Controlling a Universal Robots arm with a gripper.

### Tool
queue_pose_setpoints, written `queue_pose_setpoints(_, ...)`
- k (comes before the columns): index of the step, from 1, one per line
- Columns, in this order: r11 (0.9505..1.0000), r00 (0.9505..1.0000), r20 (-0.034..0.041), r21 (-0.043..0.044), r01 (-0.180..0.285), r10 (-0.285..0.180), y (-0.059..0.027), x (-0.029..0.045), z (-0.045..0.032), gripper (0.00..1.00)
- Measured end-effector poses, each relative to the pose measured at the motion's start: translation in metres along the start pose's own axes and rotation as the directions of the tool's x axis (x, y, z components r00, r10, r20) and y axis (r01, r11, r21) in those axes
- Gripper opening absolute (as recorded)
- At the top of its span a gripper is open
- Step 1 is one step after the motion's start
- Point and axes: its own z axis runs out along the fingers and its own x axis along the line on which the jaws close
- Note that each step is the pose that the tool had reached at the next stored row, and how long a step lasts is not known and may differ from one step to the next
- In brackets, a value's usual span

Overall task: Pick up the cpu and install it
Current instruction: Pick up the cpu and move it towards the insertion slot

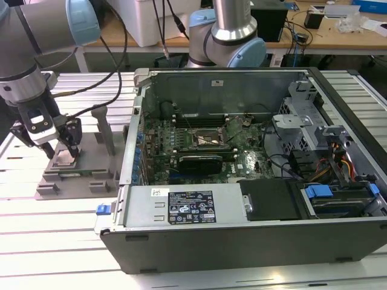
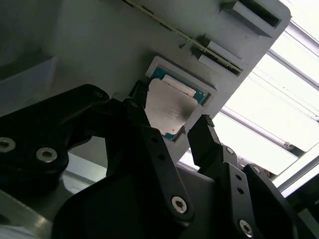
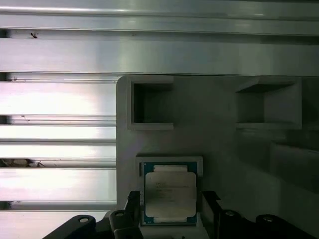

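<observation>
Loosely — jaws open astride the cpu (image 3: 169, 195)

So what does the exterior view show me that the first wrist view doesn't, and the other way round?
The exterior view adds the open computer case, its motherboard and the arm above the grey tray. The first wrist view adds close detail: the cpu lying flat in a square recess, with two empty pockets nearby in the tray. Both show the tray, the cpu and the open gripper straddling it.
</observation>
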Motion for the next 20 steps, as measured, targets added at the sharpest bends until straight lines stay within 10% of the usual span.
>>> queue_pose_setpoints(7, 0.9997, 0.9999, 0.0007, -0.0183, 0.014, -0.014, 0.0016, 0.0002, 0.0109, 0.60)
queue_pose_setpoints(20, 0.9997, 0.9999, 0.0012, -0.0192, 0.015, -0.015, 0.0019, 0.0075, 0.0139, 0.60)
